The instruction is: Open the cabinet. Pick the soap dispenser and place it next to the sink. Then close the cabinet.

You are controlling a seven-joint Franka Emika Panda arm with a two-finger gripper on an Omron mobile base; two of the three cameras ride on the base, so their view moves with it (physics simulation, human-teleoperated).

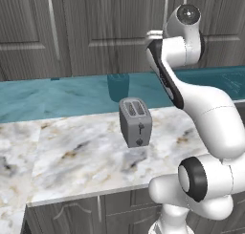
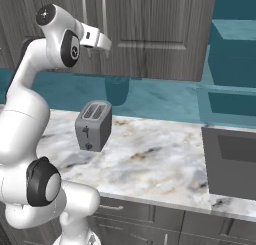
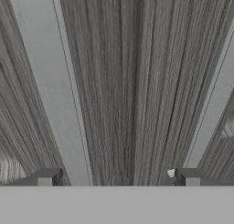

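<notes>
The cabinet [image 1: 110, 23] [image 2: 150, 29] hangs above the worktop with both dark wood-grain doors shut. My gripper [image 2: 105, 42] is raised to the doors, close to the two long silver handles [image 2: 104, 14]. In the hand view the door panel [image 3: 128, 81] is very near. My gripper [image 3: 118, 177] is open with nothing in it. One silver handle [image 3: 50, 81] runs just inside the left fingertip [image 3: 45, 176]. The other handle [image 3: 215, 109] ends above the right fingertip [image 3: 189, 176]. The soap dispenser is hidden. The sink [image 2: 232, 161] lies at the right of the marble worktop.
A grey two-slot toaster [image 1: 135, 122] [image 2: 93, 125] stands on the marble worktop [image 1: 72, 156] below my arm. A teal backsplash [image 1: 57, 94] runs behind it. Low grey base units [image 2: 150, 219] sit under the counter's front edge. A teal block [image 2: 232, 54] stands at the right.
</notes>
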